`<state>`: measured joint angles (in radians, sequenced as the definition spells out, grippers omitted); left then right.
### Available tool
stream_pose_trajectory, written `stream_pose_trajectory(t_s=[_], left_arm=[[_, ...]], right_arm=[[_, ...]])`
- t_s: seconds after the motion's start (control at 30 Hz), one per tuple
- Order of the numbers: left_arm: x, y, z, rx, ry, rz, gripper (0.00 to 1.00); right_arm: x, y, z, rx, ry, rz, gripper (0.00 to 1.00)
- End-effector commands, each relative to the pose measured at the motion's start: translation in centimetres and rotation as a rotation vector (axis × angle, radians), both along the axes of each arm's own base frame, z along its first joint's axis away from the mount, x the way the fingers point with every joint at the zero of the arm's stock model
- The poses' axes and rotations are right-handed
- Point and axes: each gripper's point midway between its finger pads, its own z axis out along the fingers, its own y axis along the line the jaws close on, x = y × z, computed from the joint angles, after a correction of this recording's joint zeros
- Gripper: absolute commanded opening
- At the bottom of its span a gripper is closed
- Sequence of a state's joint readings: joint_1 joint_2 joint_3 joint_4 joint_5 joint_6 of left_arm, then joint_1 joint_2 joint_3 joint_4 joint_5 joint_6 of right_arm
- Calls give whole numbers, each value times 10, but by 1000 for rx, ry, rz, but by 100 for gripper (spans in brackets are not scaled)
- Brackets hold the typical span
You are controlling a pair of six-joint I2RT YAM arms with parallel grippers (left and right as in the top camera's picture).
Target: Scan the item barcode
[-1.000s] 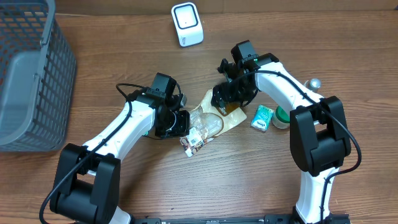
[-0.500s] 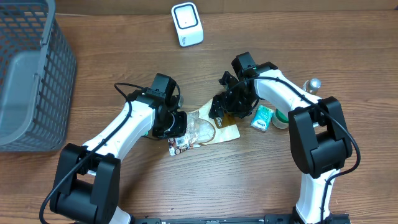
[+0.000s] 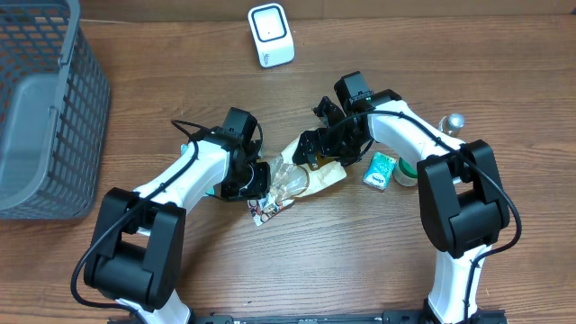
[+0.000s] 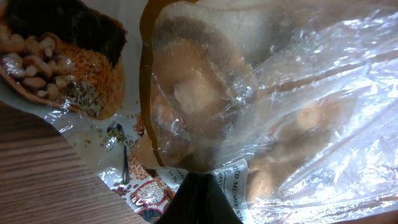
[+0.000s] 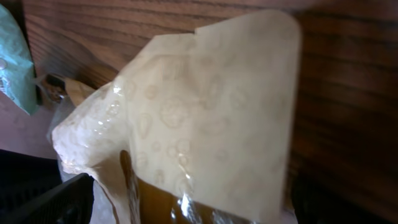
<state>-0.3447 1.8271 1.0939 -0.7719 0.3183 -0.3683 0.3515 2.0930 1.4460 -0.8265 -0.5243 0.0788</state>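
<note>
Clear snack bag (image 3: pixel 301 180), label print unreadable, lies diagonally on the counter (image 3: pixel 360 261); left hand (image 3: pixel 260 184) clenched on it, right hand (image 3: pixel 311 149) spread, released.

Snack bag (image 4: pixel 261 112) blurry, beyond the view's edges

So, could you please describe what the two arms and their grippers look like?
The left arm and right arm share smooth white link shells between bulky black joint housings. A thin black cable loops loosely along each. The left gripper and right gripper are black; no markings are readable.
</note>
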Motion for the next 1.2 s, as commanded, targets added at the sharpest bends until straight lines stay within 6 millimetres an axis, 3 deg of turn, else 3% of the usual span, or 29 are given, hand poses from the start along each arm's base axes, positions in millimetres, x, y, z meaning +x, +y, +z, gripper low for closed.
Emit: stream_pose_trajectory(t_s=[0.0, 0.27, 0.53, 0.67, 0.97, 1.17], left_arm=[[-15, 11, -31, 70, 87, 15, 4], [-15, 11, -31, 70, 85, 11, 4], [-15, 11, -31, 70, 85, 11, 4], [-15, 11, -31, 70, 84, 11, 4], [-13, 11, -28, 70, 86, 12, 4], [5, 12, -7, 64, 72, 27, 4]], right_arm=[[-10, -2, -7, 2, 12, 2, 99], [-25, 31, 4, 269, 49, 47, 85], [-31, 31, -4, 291, 51, 48, 57], [-30, 34, -1, 317, 42, 55, 35], [-31, 44, 13, 415, 36, 90, 25], [-32, 45, 17, 441, 45, 94, 22]])
